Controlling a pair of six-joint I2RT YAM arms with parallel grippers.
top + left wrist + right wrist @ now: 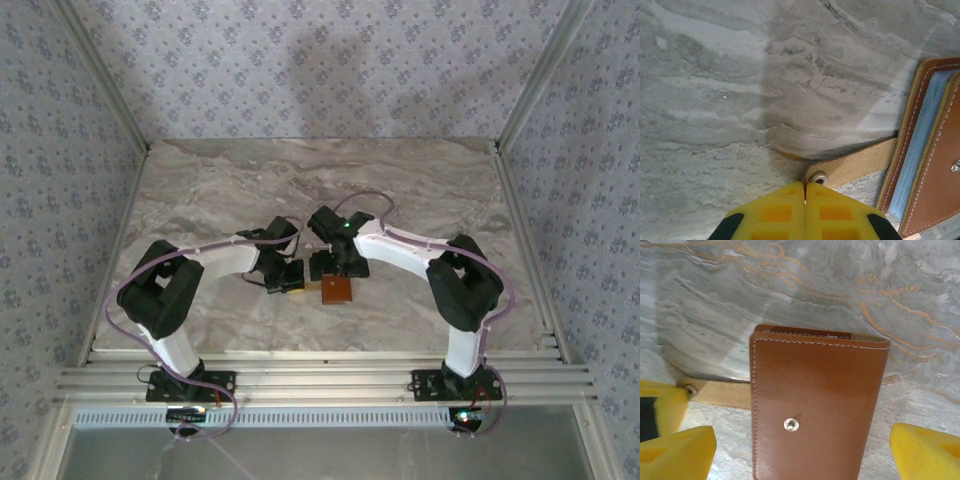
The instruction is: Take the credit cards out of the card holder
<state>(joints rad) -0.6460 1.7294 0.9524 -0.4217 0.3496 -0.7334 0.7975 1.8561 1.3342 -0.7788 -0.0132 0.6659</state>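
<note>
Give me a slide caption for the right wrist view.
Right hand open astride the closed brown card holder, its strap unsnapped and out to the side.

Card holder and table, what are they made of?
The card holder looks like smooth tan leather, going by the white edge stitching and metal snap; it could be fake leather. The table looks like marble, grey with swirly veins, slightly shiny; maybe only a printed top.
</note>
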